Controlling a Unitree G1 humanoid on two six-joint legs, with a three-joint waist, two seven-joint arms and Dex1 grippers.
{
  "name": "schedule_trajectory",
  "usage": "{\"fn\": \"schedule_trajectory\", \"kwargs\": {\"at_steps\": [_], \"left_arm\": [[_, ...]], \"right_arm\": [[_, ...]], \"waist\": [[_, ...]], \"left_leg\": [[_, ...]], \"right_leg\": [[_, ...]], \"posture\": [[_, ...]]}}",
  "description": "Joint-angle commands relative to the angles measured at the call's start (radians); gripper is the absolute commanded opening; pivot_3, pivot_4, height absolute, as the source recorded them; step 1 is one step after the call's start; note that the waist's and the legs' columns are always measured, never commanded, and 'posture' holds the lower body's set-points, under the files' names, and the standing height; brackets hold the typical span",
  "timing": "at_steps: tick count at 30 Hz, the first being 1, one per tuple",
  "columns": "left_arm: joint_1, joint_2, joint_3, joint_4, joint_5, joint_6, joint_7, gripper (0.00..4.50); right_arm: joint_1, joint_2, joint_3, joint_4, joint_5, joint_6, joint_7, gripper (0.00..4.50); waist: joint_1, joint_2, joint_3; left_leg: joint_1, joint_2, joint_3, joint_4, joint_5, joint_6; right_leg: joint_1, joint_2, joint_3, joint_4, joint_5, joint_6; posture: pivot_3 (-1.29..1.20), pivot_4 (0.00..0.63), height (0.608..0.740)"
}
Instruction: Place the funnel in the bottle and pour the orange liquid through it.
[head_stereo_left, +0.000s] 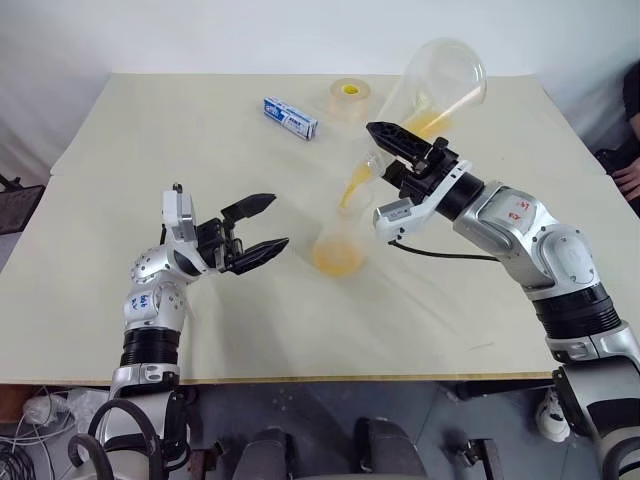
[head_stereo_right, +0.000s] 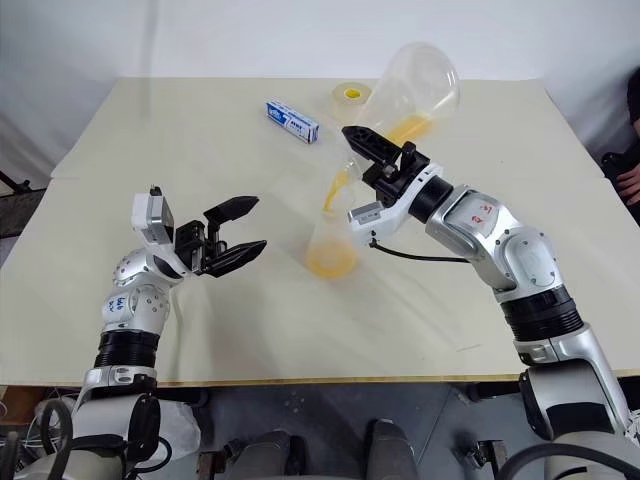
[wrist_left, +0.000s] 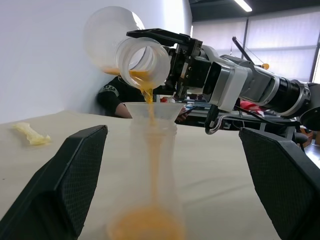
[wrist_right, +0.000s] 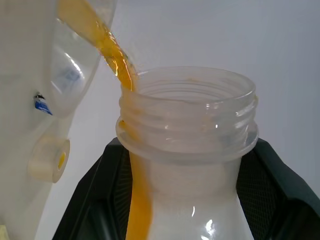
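Observation:
The small clear bottle (head_stereo_left: 336, 248) stands upright mid-table, and the clear funnel (wrist_left: 152, 111) sits in its mouth. My right gripper (head_stereo_left: 388, 148) is shut on the neck of a large clear flask (head_stereo_left: 441, 82), which is tilted mouth-down over the funnel. A thin stream of orange liquid (wrist_left: 146, 92) runs from the flask mouth (wrist_right: 187, 107) into the funnel and pools in the bottle's base (wrist_left: 146, 226). Some liquid remains in the flask body (head_stereo_right: 408, 127). My left gripper (head_stereo_left: 273, 222) stands open, just left of the bottle and apart from it, with nothing between its fingers (wrist_left: 70, 175).
A blue-and-white small box (head_stereo_left: 291, 117) and a yellow-centred tape roll (head_stereo_left: 349, 97) lie at the back of the table (head_stereo_left: 150, 140). A pale yellow wrapped stick (wrist_left: 31, 134) rests on the tabletop. A person (head_stereo_left: 630, 150) sits past the table's right edge.

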Motion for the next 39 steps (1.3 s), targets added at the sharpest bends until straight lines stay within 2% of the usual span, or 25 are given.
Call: {"fn": "schedule_trajectory", "kwargs": {"at_steps": [1,39], "left_arm": [[-0.013,-0.001,0.014,-0.020,-0.020,-0.015,-0.001,4.50],[-0.017,0.000,0.011,-0.011,-0.019,-0.019,-0.010,4.50]], "right_arm": [[-0.038,-0.023,-0.005,-0.012,0.000,-0.012,-0.030,2.42],[-0.098,-0.082,0.039,0.064,-0.067,-0.112,-0.156,2.42]], "waist": [[0.000,0.000,0.000],[-0.001,0.000,0.000]], "left_leg": [[0.000,0.000,0.000,0.000,0.000,0.000],[0.000,0.000,0.000,0.000,0.000,0.000]], "right_leg": [[0.000,0.000,0.000,0.000,0.000,0.000],[0.000,0.000,0.000,0.000,0.000,0.000]], "posture": [[0.00,0.150,0.740],[0.00,0.150,0.740]]}}
